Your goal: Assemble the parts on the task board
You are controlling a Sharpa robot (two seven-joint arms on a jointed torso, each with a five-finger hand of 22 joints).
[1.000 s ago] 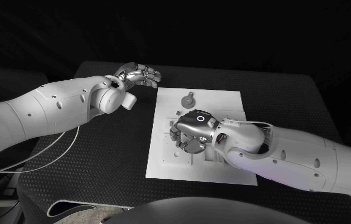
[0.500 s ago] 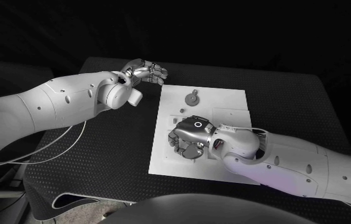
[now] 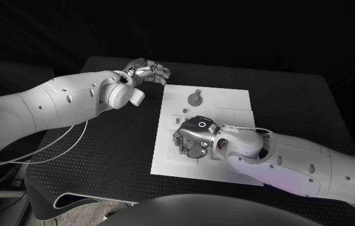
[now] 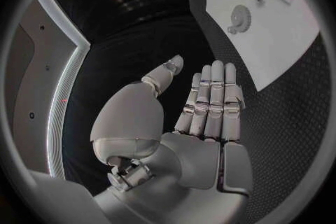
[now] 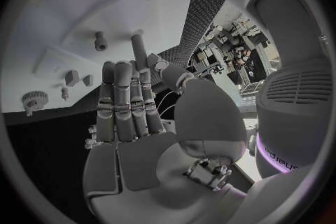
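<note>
Only my left hand holds nothing: my right hand (image 3: 194, 135) pinches a peg between thumb and finger at the board (image 3: 229, 99), my left hand (image 3: 148, 72) open beside it.

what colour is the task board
White, clearest in the head view: task board.

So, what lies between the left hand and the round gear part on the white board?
Only bare black table and bare white board, in the head view.
</note>
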